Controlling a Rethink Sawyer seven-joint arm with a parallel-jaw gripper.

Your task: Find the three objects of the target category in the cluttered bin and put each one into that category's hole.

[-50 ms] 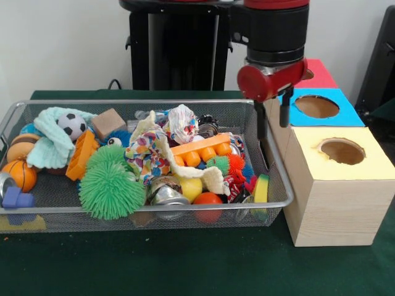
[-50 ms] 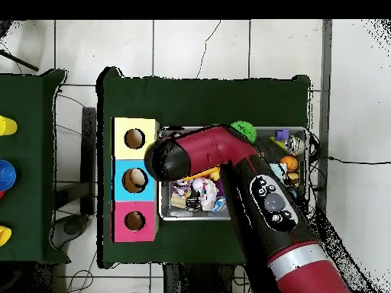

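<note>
We see a bin (image 1: 281,176) of fine silvery wire mesh at the centre of the frame, set on a table (image 1: 185,265) covered in matt dark green cloth; the box (image 1: 336,203) at the right looks like pale bare wood with visible grain, its top matt yellow paper or card; the green ball (image 1: 111,185) at lower left is soft rubbery spikes; the towel (image 1: 52,139) at left is nubbly mint cloth; the can (image 1: 166,192) is dented shiny metal; the arm's shell (image 1: 271,77) is glossy red plastic.
</note>
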